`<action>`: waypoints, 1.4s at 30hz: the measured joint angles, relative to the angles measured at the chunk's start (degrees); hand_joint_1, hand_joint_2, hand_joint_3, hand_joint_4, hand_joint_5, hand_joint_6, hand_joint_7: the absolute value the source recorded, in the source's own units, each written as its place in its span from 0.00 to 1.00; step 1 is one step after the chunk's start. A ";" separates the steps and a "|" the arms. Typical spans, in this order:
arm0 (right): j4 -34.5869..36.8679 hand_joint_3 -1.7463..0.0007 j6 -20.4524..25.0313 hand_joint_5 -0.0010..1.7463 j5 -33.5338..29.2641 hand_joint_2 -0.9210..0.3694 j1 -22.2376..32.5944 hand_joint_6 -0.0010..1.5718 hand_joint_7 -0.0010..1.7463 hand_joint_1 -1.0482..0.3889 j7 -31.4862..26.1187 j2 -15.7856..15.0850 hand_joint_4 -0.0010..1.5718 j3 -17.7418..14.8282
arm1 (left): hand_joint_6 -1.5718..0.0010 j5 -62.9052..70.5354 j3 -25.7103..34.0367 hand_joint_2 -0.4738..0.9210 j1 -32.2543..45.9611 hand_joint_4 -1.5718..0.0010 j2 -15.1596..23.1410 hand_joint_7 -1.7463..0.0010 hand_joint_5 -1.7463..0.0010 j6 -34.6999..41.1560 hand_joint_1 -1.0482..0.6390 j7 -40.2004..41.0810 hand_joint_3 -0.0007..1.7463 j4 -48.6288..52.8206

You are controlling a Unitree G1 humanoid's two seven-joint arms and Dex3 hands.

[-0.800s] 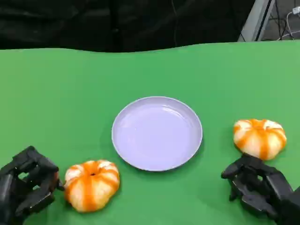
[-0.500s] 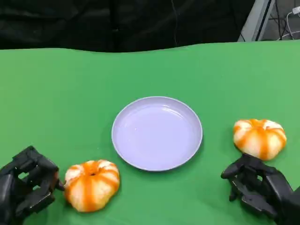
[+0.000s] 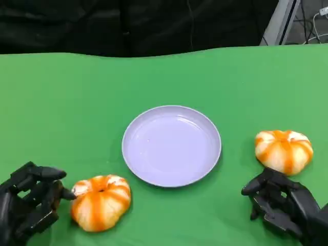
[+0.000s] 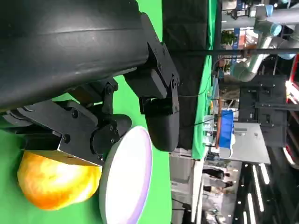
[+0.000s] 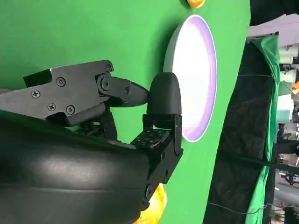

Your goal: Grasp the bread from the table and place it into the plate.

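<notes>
Head view: two orange-striped bread rolls on the green table (image 3: 61, 102). Near roll (image 3: 100, 202) lies just beside the left hand (image 3: 29, 203), fingers spread, one fingertip about touching it. Far roll (image 3: 284, 150) sits just ahead of the right hand (image 3: 284, 206), fingers closed, holding nothing. Rolls look light, soft, squashable; take around the sides, gently. Lavender plate (image 3: 134, 169) between them, nothing in it.
</notes>
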 measured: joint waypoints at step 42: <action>0.42 0.72 -0.15 1.00 -0.28 0.00 -0.22 0.41 0.71 0.56 -0.76 -0.02 0.37 0.06 | 0.77 54.16 -15.10 1.00 9.48 0.84 9.06 1.00 1.00 1.36 0.01 28.13 0.21 -21.65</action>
